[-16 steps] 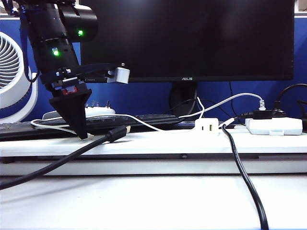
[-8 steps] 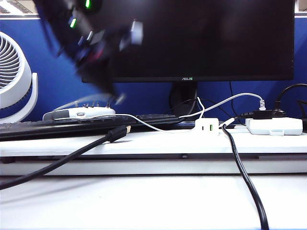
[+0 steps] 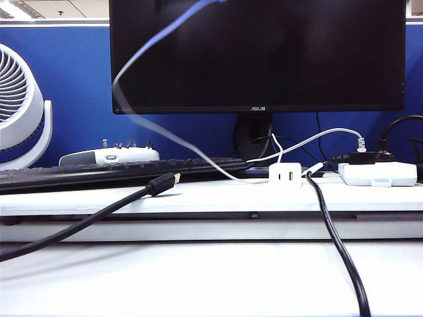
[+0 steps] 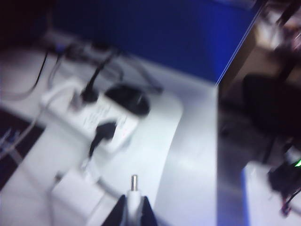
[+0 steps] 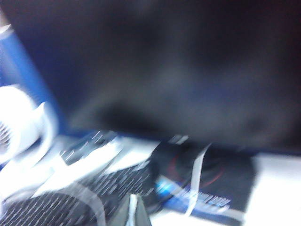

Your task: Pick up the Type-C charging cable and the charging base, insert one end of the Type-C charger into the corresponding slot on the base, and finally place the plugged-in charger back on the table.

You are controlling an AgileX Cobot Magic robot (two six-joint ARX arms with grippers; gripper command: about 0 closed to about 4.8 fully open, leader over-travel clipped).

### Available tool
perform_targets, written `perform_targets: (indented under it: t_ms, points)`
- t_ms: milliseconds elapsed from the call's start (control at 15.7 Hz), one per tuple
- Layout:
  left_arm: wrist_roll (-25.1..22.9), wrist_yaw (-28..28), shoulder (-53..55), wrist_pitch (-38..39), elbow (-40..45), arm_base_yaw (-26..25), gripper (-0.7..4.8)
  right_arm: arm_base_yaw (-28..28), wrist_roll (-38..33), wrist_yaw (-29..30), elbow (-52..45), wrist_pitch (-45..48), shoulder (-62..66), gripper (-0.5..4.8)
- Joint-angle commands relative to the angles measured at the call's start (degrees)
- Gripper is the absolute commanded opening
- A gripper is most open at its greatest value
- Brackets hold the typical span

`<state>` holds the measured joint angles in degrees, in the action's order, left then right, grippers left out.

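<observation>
Holding the charging cable (image 4: pixel 134 195) by its plug, my left gripper (image 4: pixel 133 213) is clamped tight, high above the table (image 3: pixel 211 277). Right gripper (image 5: pixel 134 212) is closed, empty. It's light and floppy, so gripping the stiff plug suits. The base (image 3: pixel 285 174) sits on the ledge.

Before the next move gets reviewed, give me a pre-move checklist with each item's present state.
1. Left gripper shut on the Type-C charging cable, plug tip protruding: ok.
2. Cable lifted off the table, arcing up past the monitor: ok.
3. Charging base picked up: not ok, it sits on the ledge.
4. Right gripper shut, nothing visibly held: not ok for grasping the base.
5. Plug aligned with a base port: cannot tell, wrist views blurred.
6. Thick black cable crossing beside the base: not ok.
</observation>
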<state>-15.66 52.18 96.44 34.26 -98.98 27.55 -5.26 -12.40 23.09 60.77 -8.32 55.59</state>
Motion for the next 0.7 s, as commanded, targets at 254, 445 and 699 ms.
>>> perform_targets:
  t_ms: [254,445,699]
  points:
    - [8.31,4.26,-0.87,-10.16,-0.28,0.04,-0.06,-0.02,-16.31,1.03,0.24,-1.11,4.48,-0.01]
    - [8.33,4.20,-1.66,-10.91,-0.28,0.04,-0.06,-4.76,-22.32,-1.90,0.26,-3.69,10.99,-0.02]
    - [8.85,4.00,-4.13,-14.93,-0.28,0.02,-0.06,-12.90,-26.67,-9.46,5.03,-10.14,19.15,-0.03]
